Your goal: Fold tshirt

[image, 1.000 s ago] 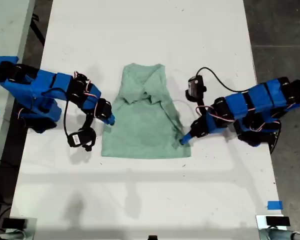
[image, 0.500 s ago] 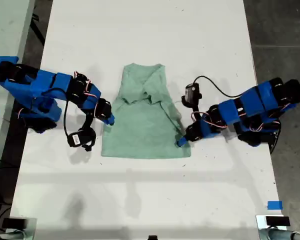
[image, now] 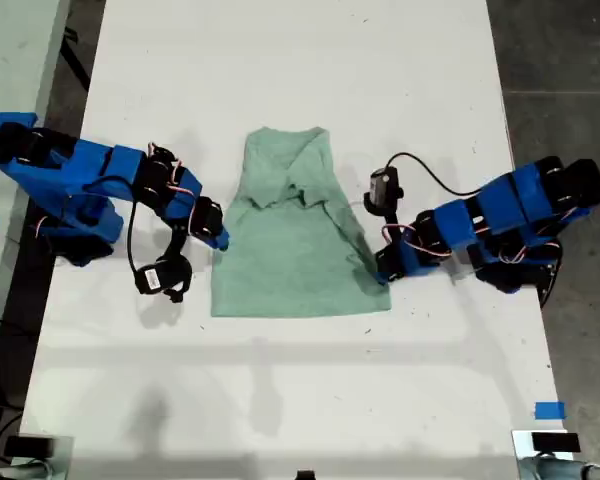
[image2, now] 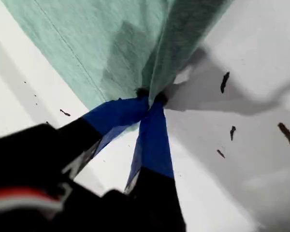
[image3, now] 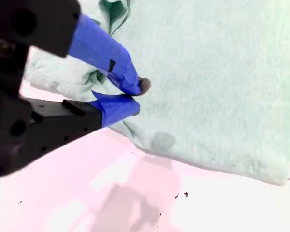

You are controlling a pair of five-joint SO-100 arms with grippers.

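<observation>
The pale mint-green tshirt [image: 290, 250] lies partly folded mid-table, its neck end toward the far side. From the exterior view's right, my first gripper [image: 381, 276] reaches the shirt's near corner. The first wrist view shows this gripper [image2: 150, 96] shut on a pinched fold of the tshirt [image2: 96, 43], which rises off the table. My second gripper [image: 221, 240] sits at the opposite edge, on the exterior view's left. In the second wrist view its fingers [image3: 111, 53] meet at the tips of that gripper [image3: 135, 95], over bunched cloth at the edge of the tshirt [image3: 212, 82].
The white table [image: 300, 60] extends well beyond the shirt on every side. A strip of blue tape [image: 549, 410] marks its near corner on the exterior view's right. Dark floor [image: 560, 60] lies past the table's edge there.
My first gripper has drawn back toward the exterior view's right, dragging the shirt's near edge that way. The second arm has stayed in place.
</observation>
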